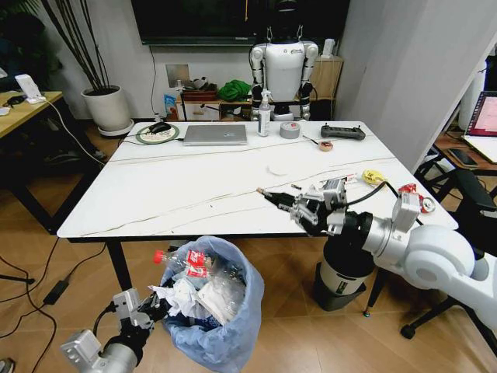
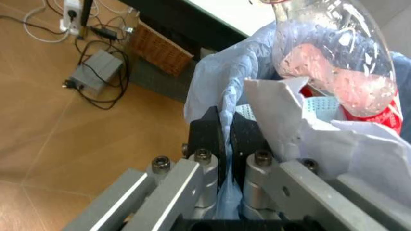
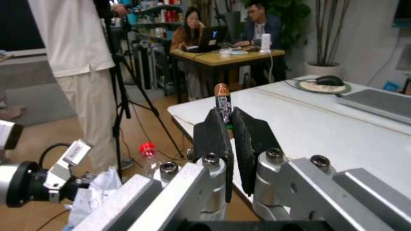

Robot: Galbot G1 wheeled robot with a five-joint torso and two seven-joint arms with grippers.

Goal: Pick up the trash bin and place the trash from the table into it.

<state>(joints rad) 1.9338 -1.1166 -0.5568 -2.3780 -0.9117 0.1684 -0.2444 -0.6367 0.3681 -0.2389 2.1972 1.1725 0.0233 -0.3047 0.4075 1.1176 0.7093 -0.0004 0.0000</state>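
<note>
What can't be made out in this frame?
- Trash bin: head view, its own body is hidden by the blue bag.
- Item in the right gripper: battery, too small to identify in the head view.
- Bottle: left wrist view, cap cut off by the top edge.

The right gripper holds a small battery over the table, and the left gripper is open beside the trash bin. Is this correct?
Not quite. In the left wrist view the left gripper is shut on the trash bin, pinching its bag rim. The right gripper does hold a small battery over the table.
</note>
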